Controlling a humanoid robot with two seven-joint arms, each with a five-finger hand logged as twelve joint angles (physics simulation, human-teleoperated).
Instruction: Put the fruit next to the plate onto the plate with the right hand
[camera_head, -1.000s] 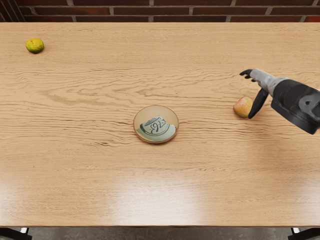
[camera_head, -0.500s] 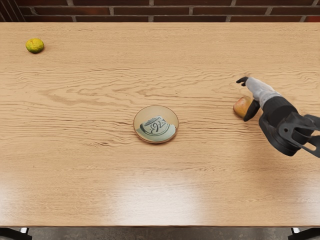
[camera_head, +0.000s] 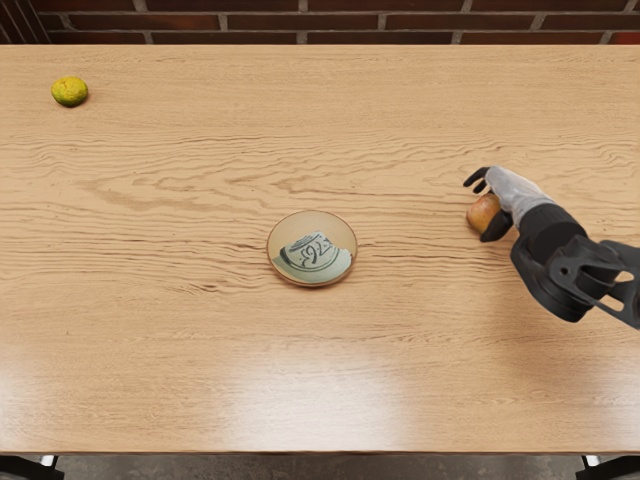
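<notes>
Woodgrain is running in long wavy bands across the pale, smooth table (camera_head: 200, 330), which is catching a soft sheen along its near edge, and a strip of red brick wall (camera_head: 300, 20) is showing behind it. Near the table's middle a small round plate (camera_head: 276, 232) is lying flat, its brown rim circling a glazed whitish well painted with dark blue brushwork. Well off to the plate's right, apart from it, the rounded fruit (camera_head: 481, 213) is sitting on the wood, its smooth skin shading from yellow to orange-red. The right hand (camera_head: 510, 195) is reaching in from the right edge on a bulky, dark, matte forearm and is cupping that fruit: its grey palm is facing the fruit's right side, its black fingertips (camera_head: 472, 181) are arching, splayed, just past the fruit's far side, and the dark thumb is lying against its near right. The fingers are bracketing the fruit loosely rather than clamping it, and the fruit is resting on the table. Far away in the back left corner a small, dimpled, yellow-green fruit (camera_head: 70, 91) is lying alone.
</notes>
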